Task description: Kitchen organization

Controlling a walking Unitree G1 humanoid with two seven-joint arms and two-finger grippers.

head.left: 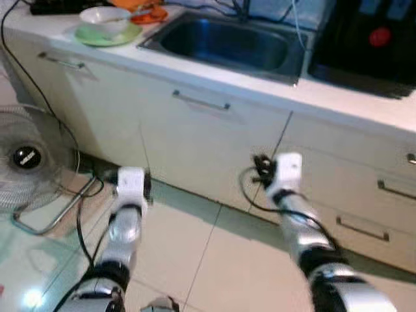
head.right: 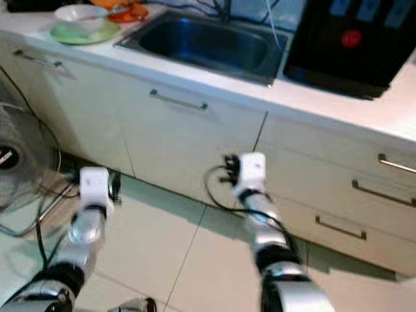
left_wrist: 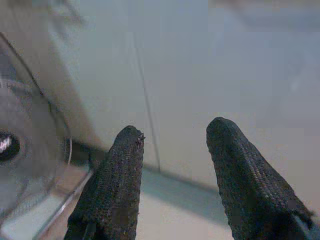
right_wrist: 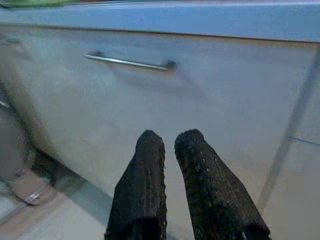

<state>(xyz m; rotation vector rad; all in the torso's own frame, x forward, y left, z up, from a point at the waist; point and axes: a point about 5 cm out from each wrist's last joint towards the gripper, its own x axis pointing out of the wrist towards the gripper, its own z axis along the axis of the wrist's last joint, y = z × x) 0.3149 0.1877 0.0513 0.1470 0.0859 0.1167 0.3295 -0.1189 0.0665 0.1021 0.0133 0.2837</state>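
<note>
Two grippers hang low before the white cabinets, holding nothing: the left gripper (left_wrist: 172, 150) has its fingers (left_wrist: 120, 175) spread apart near a fan (head.left: 23, 159), and the right gripper (right_wrist: 172, 155) has its fingers nearly together below a cabinet handle (right_wrist: 127, 62). Up on the worktop (head.left: 195, 68), beyond the fingers, a bowl (head.left: 104, 18) sits on a green plate (head.left: 107, 34) beside the sink (head.left: 224, 42).

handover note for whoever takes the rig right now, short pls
Left gripper: open, empty, low before the cabinet doors, near the floor fan.
Right gripper: fingers nearly together, holding nothing, pointing at the cabinet front below the sink.
On the counter: white bowl on a green plate, left of the sink; a black appliance to its right.
Done: nothing visibly moved. Left: all organizing.
</note>
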